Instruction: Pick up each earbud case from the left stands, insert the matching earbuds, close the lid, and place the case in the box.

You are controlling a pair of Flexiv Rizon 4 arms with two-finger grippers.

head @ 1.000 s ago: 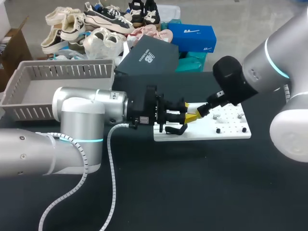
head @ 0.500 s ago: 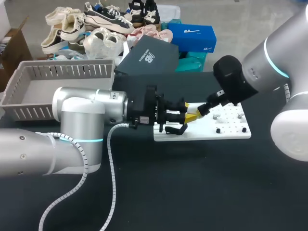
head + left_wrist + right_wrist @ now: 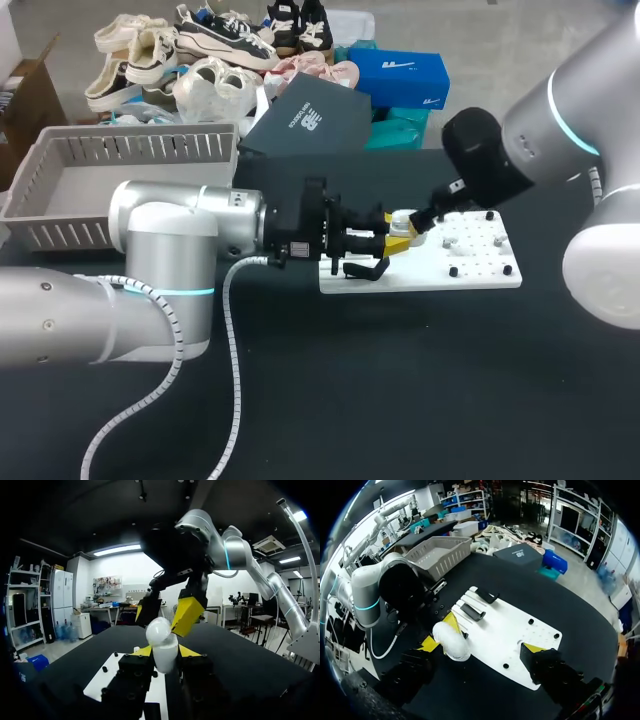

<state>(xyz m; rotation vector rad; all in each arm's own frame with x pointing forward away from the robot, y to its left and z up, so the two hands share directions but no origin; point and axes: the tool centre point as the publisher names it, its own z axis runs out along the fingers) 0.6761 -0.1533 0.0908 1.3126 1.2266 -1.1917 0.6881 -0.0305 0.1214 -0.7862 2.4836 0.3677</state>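
Observation:
My left gripper (image 3: 390,241) is shut on a white earbud case (image 3: 400,222) and holds it just above the near left end of the white board (image 3: 470,275). In the left wrist view the case (image 3: 161,636) stands upright between my yellow tips (image 3: 164,652), its rounded lid end pointing away. My right gripper (image 3: 413,227) is open, with one finger on each side of the case. In the right wrist view the case (image 3: 451,641) sits between the spread fingers of the right gripper (image 3: 481,646), closer to one of them. Two black stands (image 3: 472,611) are on the board.
A grey slatted basket (image 3: 100,185) stands at the back left of the black table. Small black pegs (image 3: 453,271) dot the right part of the board. A dark box (image 3: 305,120) and shoes lie behind the table.
The right gripper has drawn slightly up and back from the case held by the left gripper. The left arm has stayed still.

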